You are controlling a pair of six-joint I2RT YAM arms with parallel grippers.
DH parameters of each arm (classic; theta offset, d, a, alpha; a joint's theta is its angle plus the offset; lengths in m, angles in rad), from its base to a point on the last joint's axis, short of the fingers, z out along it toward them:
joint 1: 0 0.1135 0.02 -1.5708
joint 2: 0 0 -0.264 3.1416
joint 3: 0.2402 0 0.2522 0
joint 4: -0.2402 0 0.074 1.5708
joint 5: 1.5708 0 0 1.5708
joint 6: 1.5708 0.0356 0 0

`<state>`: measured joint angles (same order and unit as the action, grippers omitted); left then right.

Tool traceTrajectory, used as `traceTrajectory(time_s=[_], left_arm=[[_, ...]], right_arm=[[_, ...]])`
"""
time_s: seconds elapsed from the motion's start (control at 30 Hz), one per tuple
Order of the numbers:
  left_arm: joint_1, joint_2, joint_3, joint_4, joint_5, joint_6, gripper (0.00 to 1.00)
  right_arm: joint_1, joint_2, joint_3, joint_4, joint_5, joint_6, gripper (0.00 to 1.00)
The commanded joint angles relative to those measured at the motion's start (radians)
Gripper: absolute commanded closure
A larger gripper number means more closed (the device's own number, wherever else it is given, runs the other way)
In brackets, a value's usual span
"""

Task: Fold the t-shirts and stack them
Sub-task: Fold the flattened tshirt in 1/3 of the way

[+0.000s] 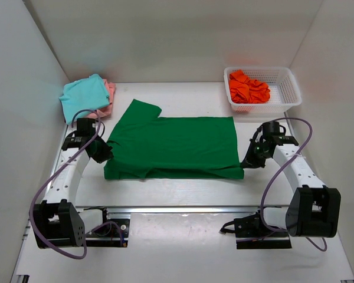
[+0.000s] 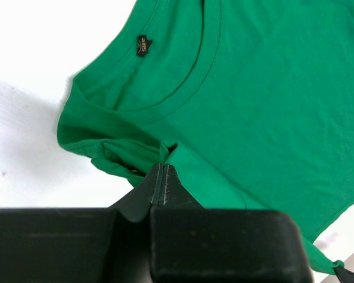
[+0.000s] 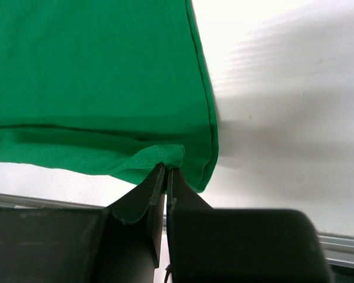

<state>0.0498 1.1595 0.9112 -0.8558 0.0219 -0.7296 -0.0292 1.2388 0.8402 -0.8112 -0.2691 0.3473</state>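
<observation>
Green t-shirt [image 1: 177, 144]: soft, light, limp cloth, likely to sag; left fingers [image 2: 143, 197] clamped on its shoulder edge, right fingers [image 3: 143, 197] clamped on its hem corner, sensible holds.

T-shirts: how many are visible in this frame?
4. A green t-shirt lies spread mid-table; a teal t-shirt sits folded on a pink t-shirt at the far left; an orange t-shirt is bunched in the basket, far right. Others could be hidden underneath.

White arm links [image 1: 68, 177], black joint housings [image 1: 312, 209], looping purple cables [image 1: 44, 188]; matte black wedge-shaped tool fingers [image 3: 143, 197]
</observation>
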Motion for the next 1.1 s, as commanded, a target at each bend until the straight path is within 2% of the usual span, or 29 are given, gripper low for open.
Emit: traceTrajectory(time_s=[0.0,0.53,0.57,0.63,0.67,0.7,0.77,0.83,0.9,1.0,1.07], left_arm=[[0.002,0.012,0.04,0.04,-0.005,0.007,1.0],[-0.005,0.155,0.074,0.096,0.004,-0.002,1.0],[-0.007,0.163,0.08,0.1,0.003,-0.005,0.96],[-0.001,0.181,0.084,0.112,-0.007,-0.005,0.93],[-0.001,0.195,0.089,0.109,-0.008,-0.004,0.87],[-0.005,0.209,0.094,0.112,-0.013,-0.004,0.73],[0.005,0.238,0.106,0.126,-0.02,-0.013,0.69],[0.012,0.264,0.141,0.13,-0.02,-0.027,0.52],[0.012,0.299,0.176,0.142,-0.02,-0.027,0.53],[0.004,0.334,0.242,0.147,-0.016,-0.022,0.63],[-0.019,0.353,0.27,0.178,0.013,-0.019,0.7]], right_arm=[[-0.003,0.036,0.052,0.049,0.019,0.002,1.0],[0.006,0.192,0.135,0.115,0.024,-0.017,0.99],[0.008,0.195,0.134,0.121,0.024,-0.014,1.0],[0.008,0.22,0.138,0.132,0.024,-0.021,1.0],[0.008,0.228,0.155,0.136,0.028,-0.021,0.98],[0.008,0.241,0.158,0.139,0.031,-0.021,0.88],[0.005,0.257,0.174,0.147,0.041,-0.018,0.67],[0.011,0.272,0.186,0.142,0.056,-0.019,0.57],[0.02,0.281,0.207,0.138,0.093,-0.03,0.56],[0.028,0.284,0.25,0.127,0.129,-0.051,0.59],[0.061,0.284,0.247,0.135,0.128,-0.056,0.66]])
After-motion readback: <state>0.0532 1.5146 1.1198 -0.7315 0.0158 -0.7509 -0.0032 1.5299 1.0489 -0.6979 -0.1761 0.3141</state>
